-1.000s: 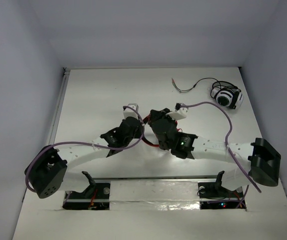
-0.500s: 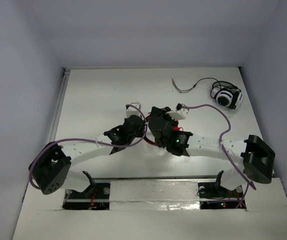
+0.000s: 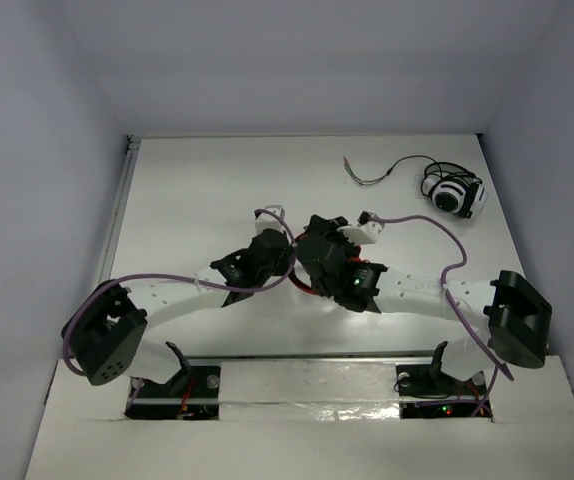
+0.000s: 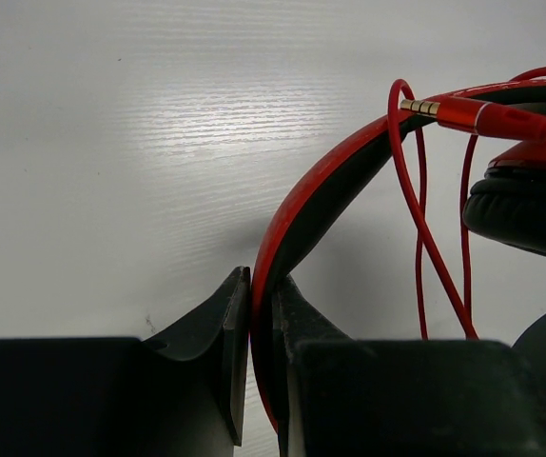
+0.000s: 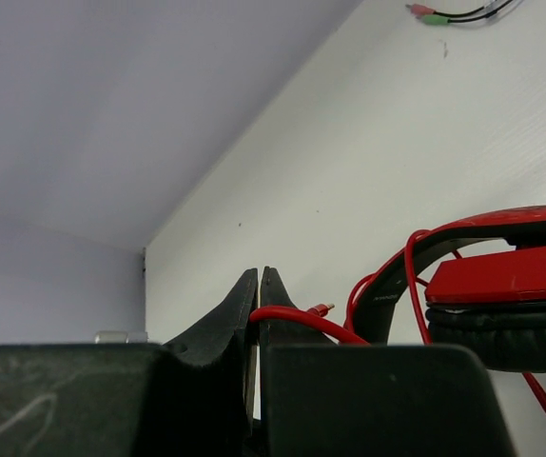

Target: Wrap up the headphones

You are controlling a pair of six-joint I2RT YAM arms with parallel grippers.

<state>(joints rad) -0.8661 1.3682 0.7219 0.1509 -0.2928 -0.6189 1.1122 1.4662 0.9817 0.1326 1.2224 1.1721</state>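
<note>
The red headphones are mostly hidden under both wrists in the top view, where only bits of red [image 3: 303,287] show. My left gripper [image 4: 262,286] is shut on the red-and-black headband [image 4: 321,181]. Beside it in the left wrist view are a black ear pad [image 4: 525,211], loops of thin red cable [image 4: 427,243] and the plug [image 4: 444,112]. My right gripper [image 5: 258,290] is shut on the red cable [image 5: 302,319], with a red earcup [image 5: 506,279] and the headband [image 5: 501,221] to its right. In the top view the left gripper [image 3: 285,262] and right gripper [image 3: 309,242] sit close together at mid-table.
Smaller white and black headphones [image 3: 455,194] lie at the far right, their dark cable [image 3: 392,170] trailing left, and its plug ends show in the right wrist view [image 5: 427,15]. Grey walls enclose the white table [image 3: 197,190] at the back and sides. Purple arm cables [image 3: 447,245] loop over the table.
The left wrist has barely moved. The right forearm has shifted slightly left. Both grips stay as they were.
</note>
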